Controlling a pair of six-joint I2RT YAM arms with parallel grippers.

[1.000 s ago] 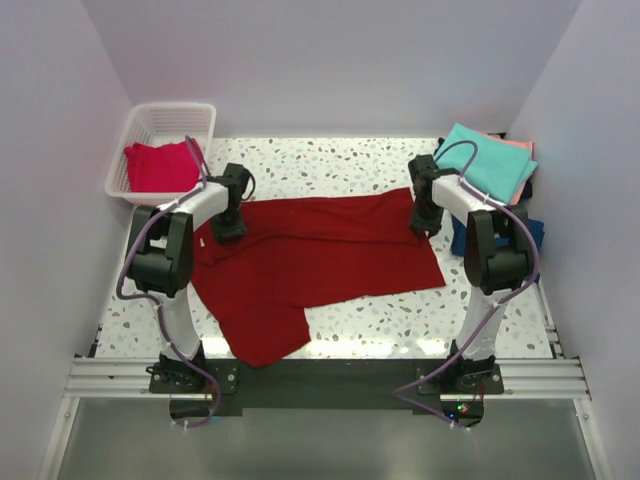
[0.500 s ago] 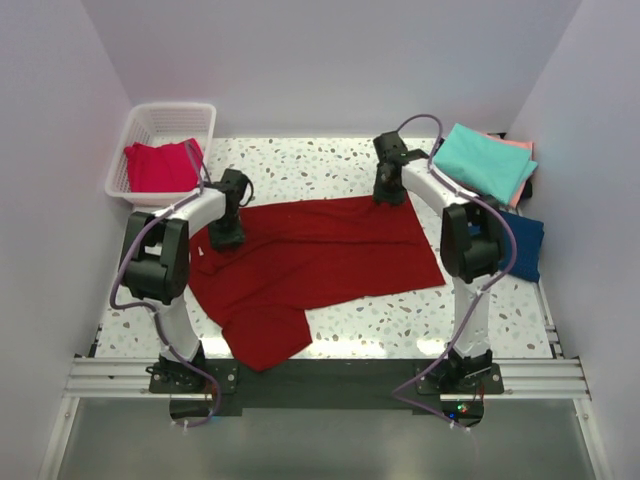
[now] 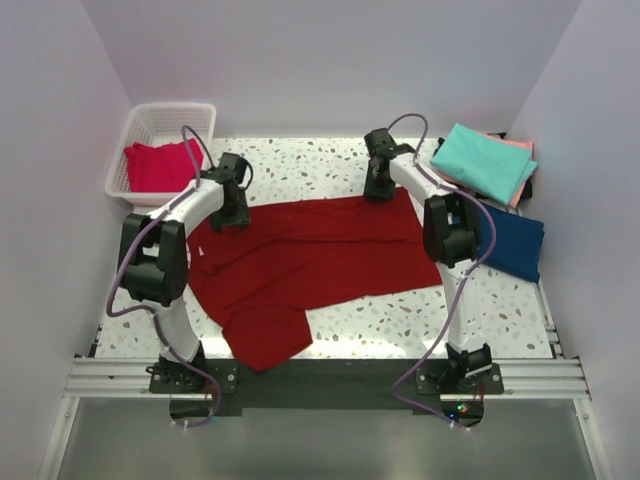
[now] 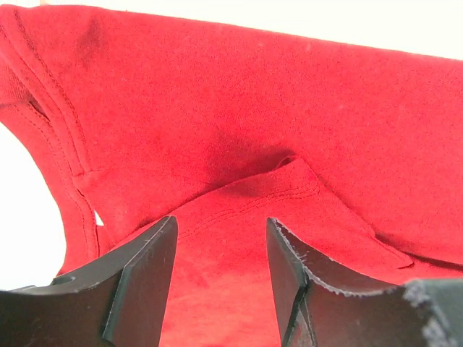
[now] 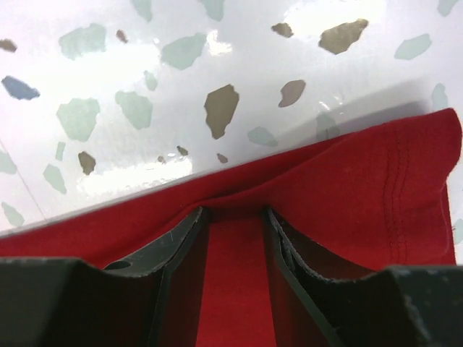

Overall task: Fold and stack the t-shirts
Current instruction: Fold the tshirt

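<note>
A large dark red t-shirt (image 3: pixel 320 255) lies spread on the speckled table, one sleeve hanging toward the near edge. My left gripper (image 3: pixel 232 210) is at its back left corner. In the left wrist view the gripper (image 4: pixel 221 231) is open just above the red cloth (image 4: pixel 253 108), over a small fold. My right gripper (image 3: pixel 378 190) is at the shirt's back hem. In the right wrist view the gripper (image 5: pixel 233 213) is pressed into the cloth (image 5: pixel 405 210). Its jaws stand narrowly apart with a strip of cloth between and a pucker at the tips.
A white lattice basket (image 3: pixel 150 115) at the back left holds a pinkish-red shirt (image 3: pixel 160 167). At the back right a folded teal shirt (image 3: pixel 485 160) lies on a salmon one (image 3: pixel 520 145). A navy shirt (image 3: pixel 512 245) lies by the right wall.
My right gripper has moved from the shirt's right edge back and left to its back hem. My left gripper has shifted a little toward the back. The shirt has hardly moved.
</note>
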